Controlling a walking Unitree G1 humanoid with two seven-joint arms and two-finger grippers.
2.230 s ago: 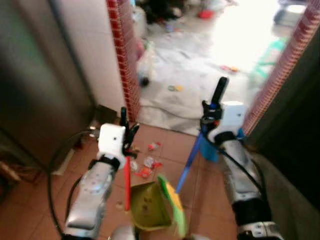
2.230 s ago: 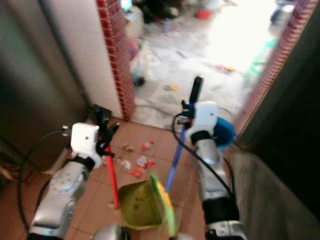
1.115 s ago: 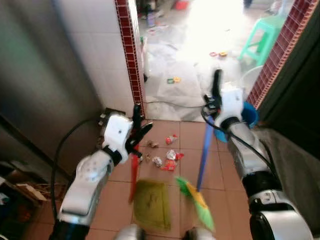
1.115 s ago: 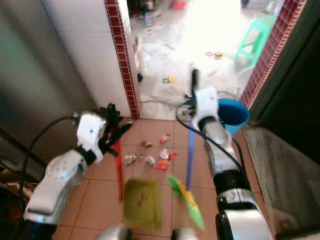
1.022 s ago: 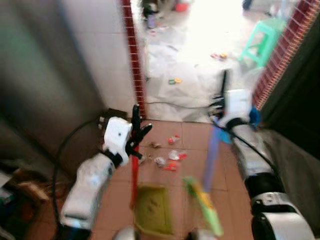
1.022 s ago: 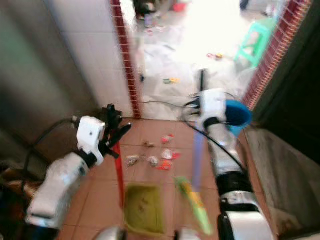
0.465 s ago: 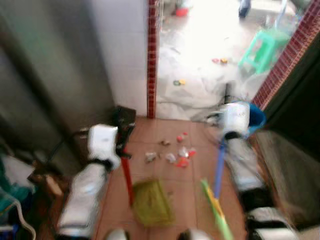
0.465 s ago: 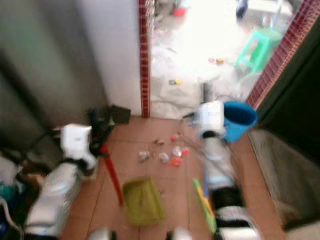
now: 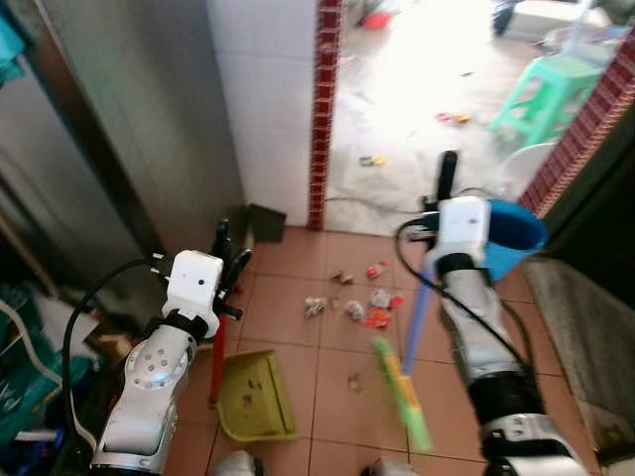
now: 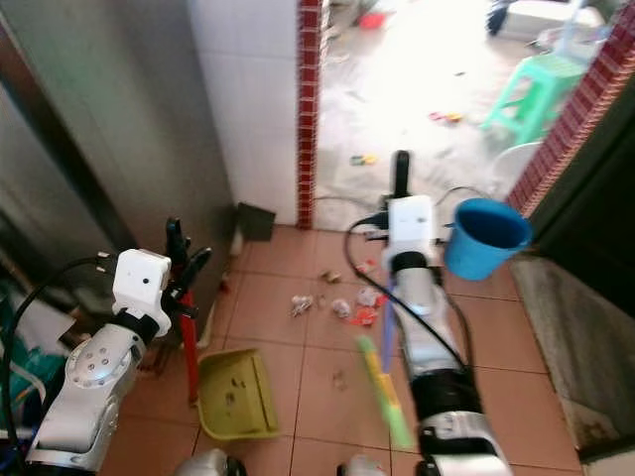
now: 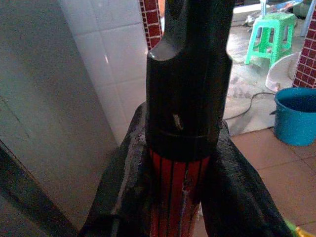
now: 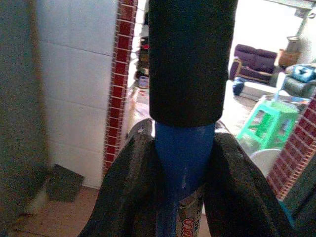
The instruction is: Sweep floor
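The red dustpan handle (image 9: 217, 357) is gripped by the left gripper (image 9: 226, 266) at lower left, its yellow-green dustpan (image 9: 253, 395) resting on the tiled floor (image 9: 327, 397), while the blue broom (image 9: 415, 322) is clamped by the right gripper (image 9: 444, 198) right of centre, with litter (image 9: 369, 307) scattered between them at mid-frame.

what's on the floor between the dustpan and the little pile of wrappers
Mostly bare terracotta tile. In the left eye view, one small scrap lies between the yellow-green dustpan and the wrapper pile, off toward the broom head.
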